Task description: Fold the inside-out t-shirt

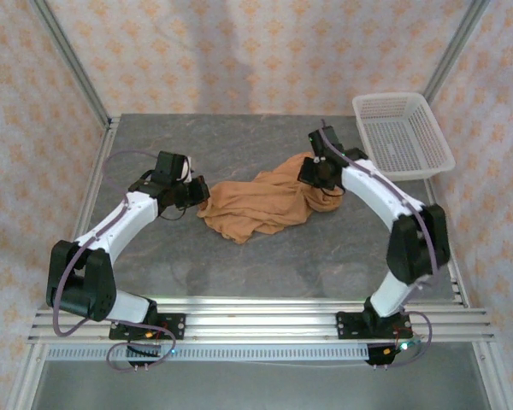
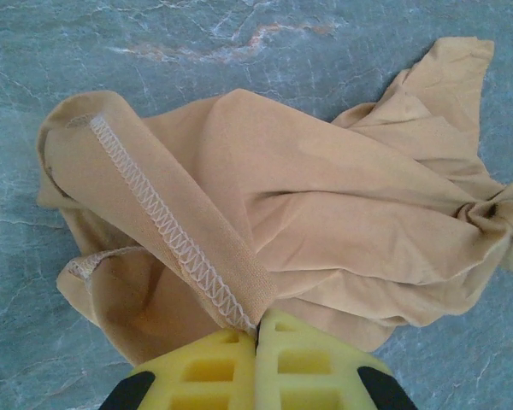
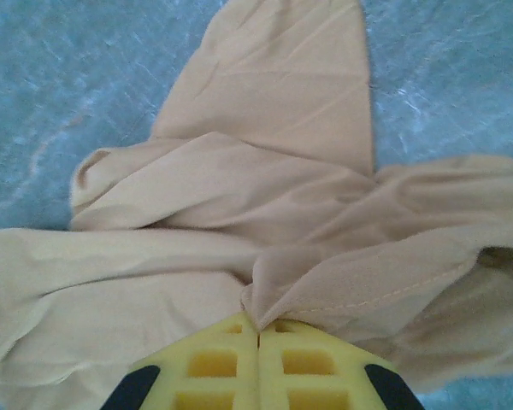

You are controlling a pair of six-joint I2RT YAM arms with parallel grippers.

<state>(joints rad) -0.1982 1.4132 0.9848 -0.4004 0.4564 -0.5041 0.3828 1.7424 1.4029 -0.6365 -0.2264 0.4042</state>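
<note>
The left gripper (image 2: 258, 323) pinches a hem of the shirt (image 1: 258, 205), jaws pressed together, with the zigzag seam (image 2: 167, 226) running up out of the pinch. The right gripper (image 3: 258, 329) is likewise clamped on a fold that carries a straight stitched edge. The shirt lies in a crumpled heap in the middle of the table (image 1: 239, 145), between the two arms: the left pinch is at its left edge, the right pinch a little in from its right end. The basket (image 1: 389, 96) sits well apart at the far right corner. The step in hand is probably opening the heap out flat before any fold. To do that well, both arms should rise together, then draw apart evenly until the cloth hangs taut without stretching. Each pinch looks thin, so a jerk could slip it. Which parts of the garment are held cannot be told, so the spread may come out skewed.
</note>
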